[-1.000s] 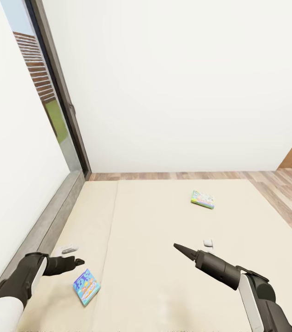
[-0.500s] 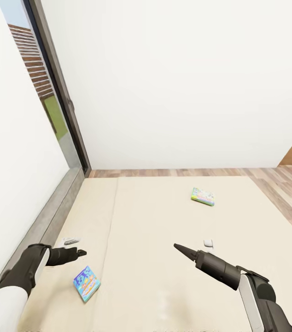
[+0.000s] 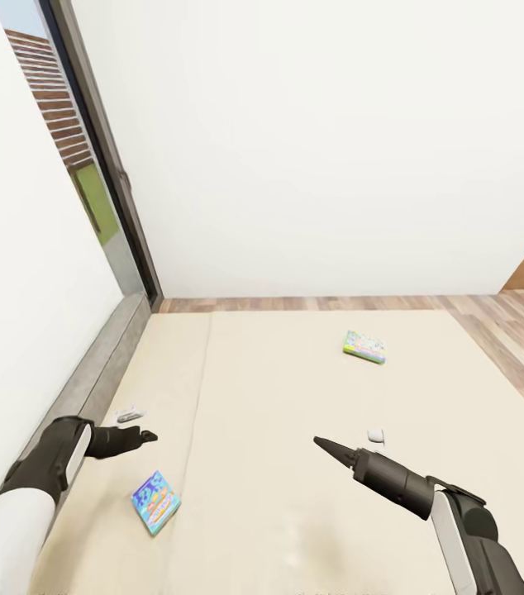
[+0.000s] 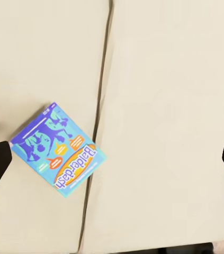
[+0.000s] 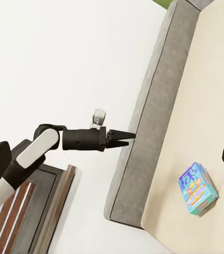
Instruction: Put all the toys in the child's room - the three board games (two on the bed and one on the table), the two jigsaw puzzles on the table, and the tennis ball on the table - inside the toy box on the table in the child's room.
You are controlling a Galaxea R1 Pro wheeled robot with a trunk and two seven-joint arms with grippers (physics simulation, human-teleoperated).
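On the beige bed (image 3: 278, 463) lie two board games. A blue Balderdash box (image 3: 155, 502) is near my left side, and the left wrist view shows it (image 4: 56, 150) below that gripper across the mattress seam. A pale green-edged box (image 3: 364, 347) rests farther off, right of centre. My left gripper (image 3: 148, 435) hovers open just beyond the blue box, holding nothing. Over the middle of the mattress, my right gripper (image 3: 321, 444) is open and empty. The right wrist view shows the left gripper (image 5: 125, 136) and the blue box (image 5: 197, 189).
The grey headboard (image 3: 101, 364) runs along the bed's left side against a white wall and a window. Two small white objects (image 3: 129, 412) (image 3: 375, 435) by the grippers are parts of my arms. Wooden floor (image 3: 518, 330) borders the bed at the far side and right.
The head view has shifted slightly, moving the scene up in the picture. My left gripper has moved farther from me, past the blue box. The right arm has hardly moved.
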